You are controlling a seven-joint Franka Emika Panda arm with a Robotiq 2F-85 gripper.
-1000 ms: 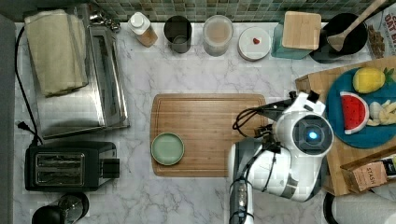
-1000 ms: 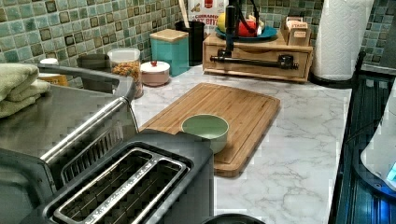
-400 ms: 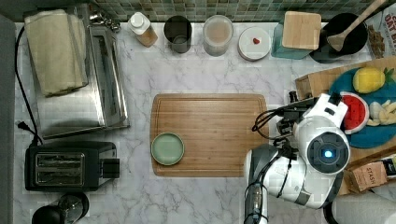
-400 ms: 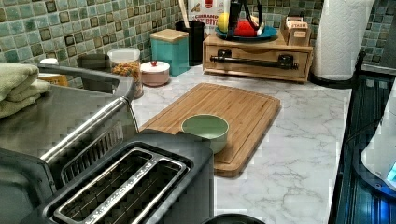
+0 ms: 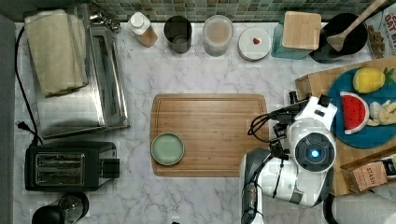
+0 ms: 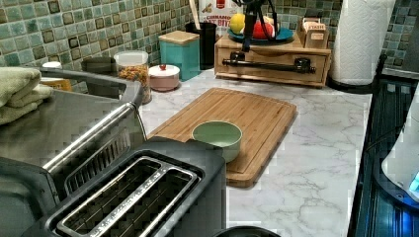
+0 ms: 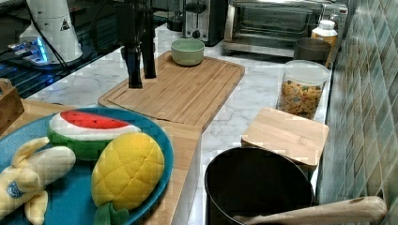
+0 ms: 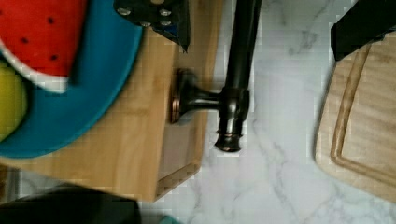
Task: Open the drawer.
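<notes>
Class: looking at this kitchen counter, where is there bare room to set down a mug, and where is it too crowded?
Free: most of the cutting board beside the green bowl, and the marble between that board and the jars. Crowded: the back row along the tiles, and the drawer top, taken up by the fruit plate.

Light fell evenly and fairly bright over the marble surface [image 5: 205,196] in the top view, with only soft, short shadows around the cutting board [image 5: 210,135]. The left view was dimmer and warmer, its near toaster [image 6: 133,197] dark but sharp, with a pale sheen along the toaster oven [image 6: 74,128]. All pictures showed blocky compression, and the wrist view's drawer handle [image 8: 236,84] looked soft.
</notes>
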